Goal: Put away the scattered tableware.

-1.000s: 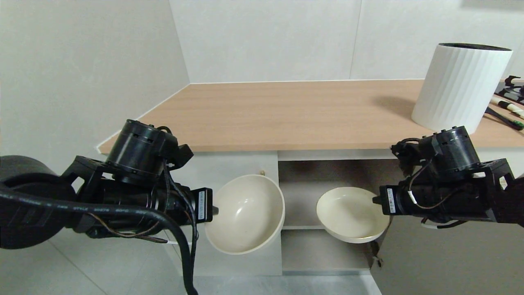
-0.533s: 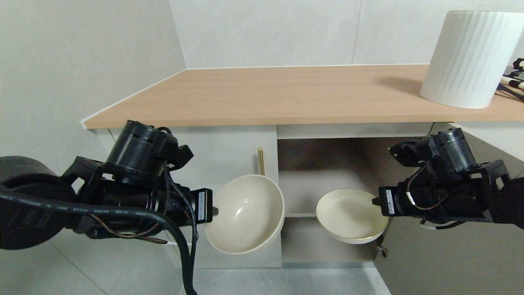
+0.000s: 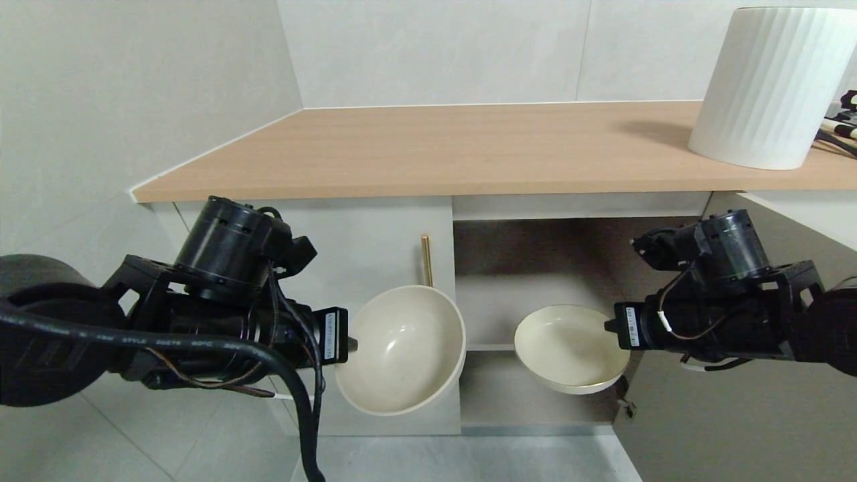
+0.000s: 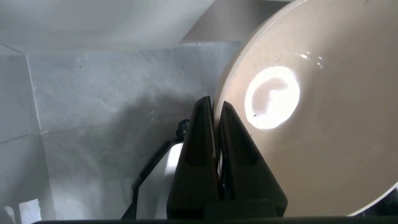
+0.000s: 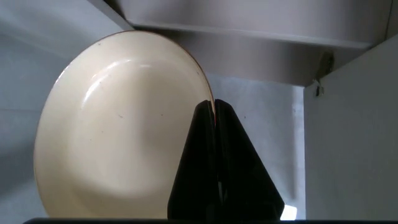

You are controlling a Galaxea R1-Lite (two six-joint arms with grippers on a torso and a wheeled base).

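My left gripper [image 3: 351, 344] is shut on the rim of a deep cream bowl [image 3: 402, 348], held tilted in front of the closed left cabinet door [image 3: 375, 248]. In the left wrist view the fingers [image 4: 200, 134] pinch the bowl's [image 4: 311, 106] edge. My right gripper [image 3: 608, 326] is shut on the rim of a shallower cream bowl [image 3: 569, 347], held in front of the open cabinet compartment [image 3: 535, 268]. The right wrist view shows the fingers [image 5: 204, 134] clamped on that bowl's [image 5: 118, 124] gold-lined rim.
A wooden countertop [image 3: 469, 147] runs above the cabinet. A tall white ribbed container [image 3: 776, 80] stands on it at the right, with utensils [image 3: 837, 127] beside it. A shelf [image 3: 495, 348] divides the open compartment. The open right door [image 3: 790, 221] hangs by my right arm. A gold handle [image 3: 426, 260] sits on the left door.
The head view has dropped lower, so the countertop sits higher in the picture and more of the cabinet shows. Both bowls stay held in the same grips.
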